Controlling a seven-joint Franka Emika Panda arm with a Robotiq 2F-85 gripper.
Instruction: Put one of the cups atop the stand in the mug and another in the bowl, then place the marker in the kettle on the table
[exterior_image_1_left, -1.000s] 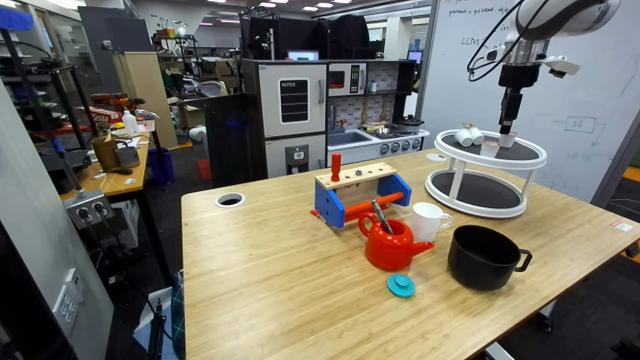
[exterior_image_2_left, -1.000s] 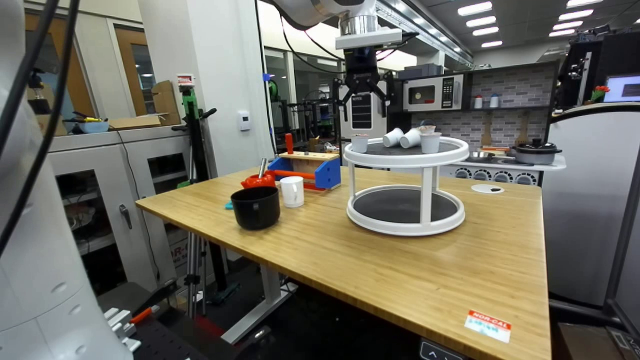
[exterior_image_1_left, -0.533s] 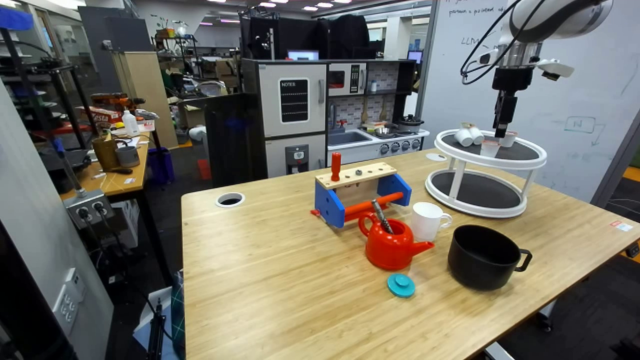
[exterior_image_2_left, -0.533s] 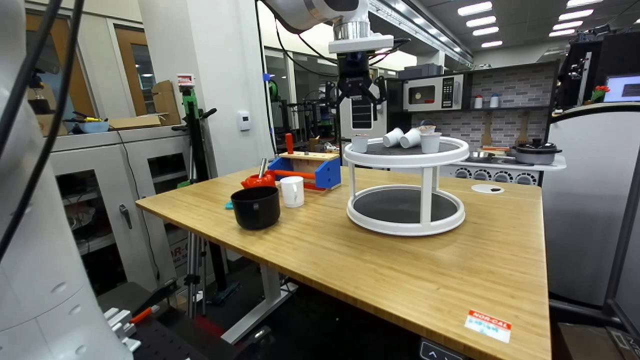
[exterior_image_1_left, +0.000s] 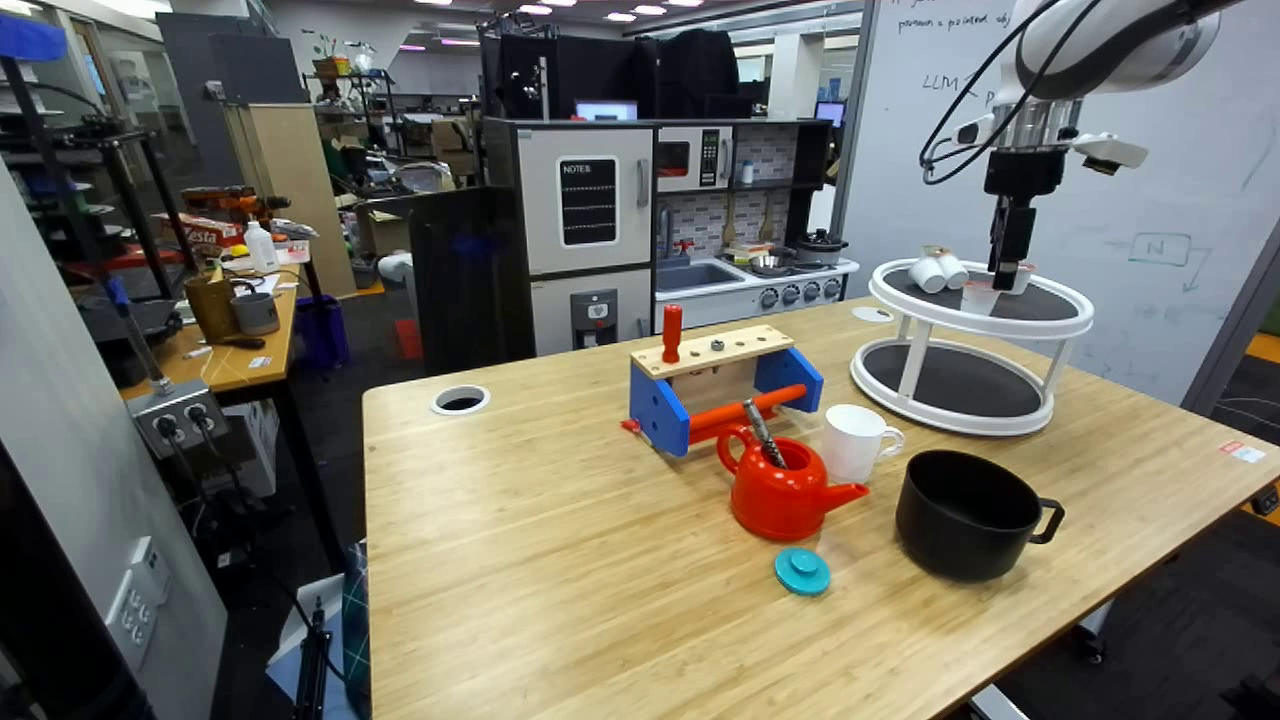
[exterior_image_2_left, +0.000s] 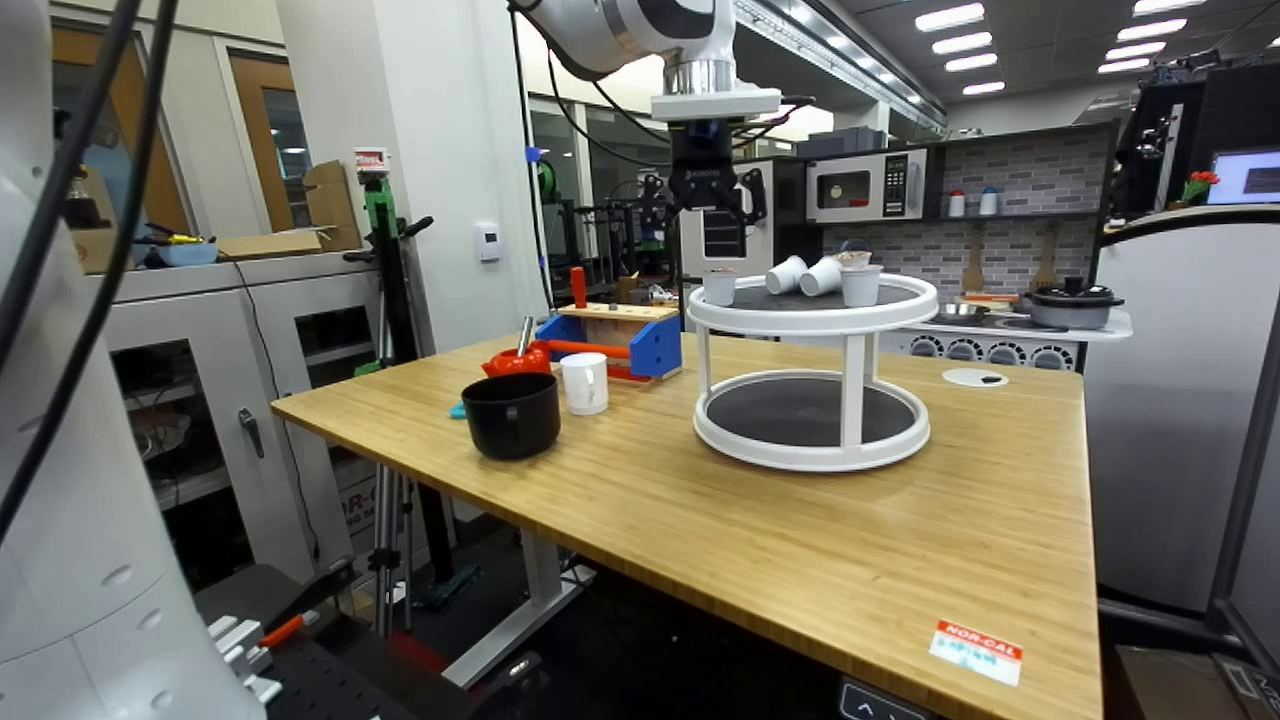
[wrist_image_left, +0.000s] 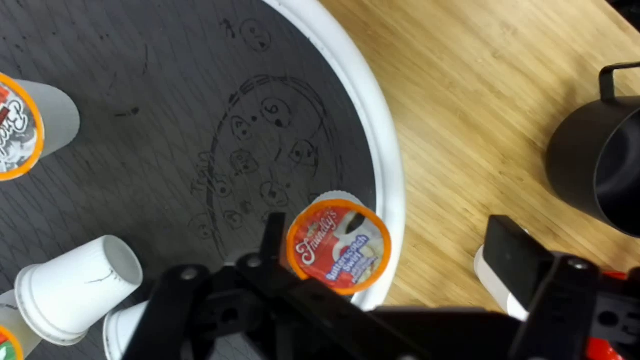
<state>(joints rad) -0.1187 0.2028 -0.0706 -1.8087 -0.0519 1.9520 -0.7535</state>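
Jaws wide apart, the gripper (wrist_image_left: 392, 240) hangs above the edge of the two-tier stand (exterior_image_2_left: 815, 320), an upright Friendly's Butterscotch Swirl cup (wrist_image_left: 340, 247) below! Two tipped white cups (wrist_image_left: 80, 290) lie near it. And on the table (exterior_image_1_left: 560, 560): white mug (exterior_image_1_left: 852, 445), black pot (exterior_image_1_left: 960, 530) and red kettle (exterior_image_1_left: 780, 505), a silvery rod (exterior_image_1_left: 757, 425) leaning from its mouth, teal lid (exterior_image_1_left: 802, 572) and toy workbench (exterior_image_1_left: 660, 410) nearby.
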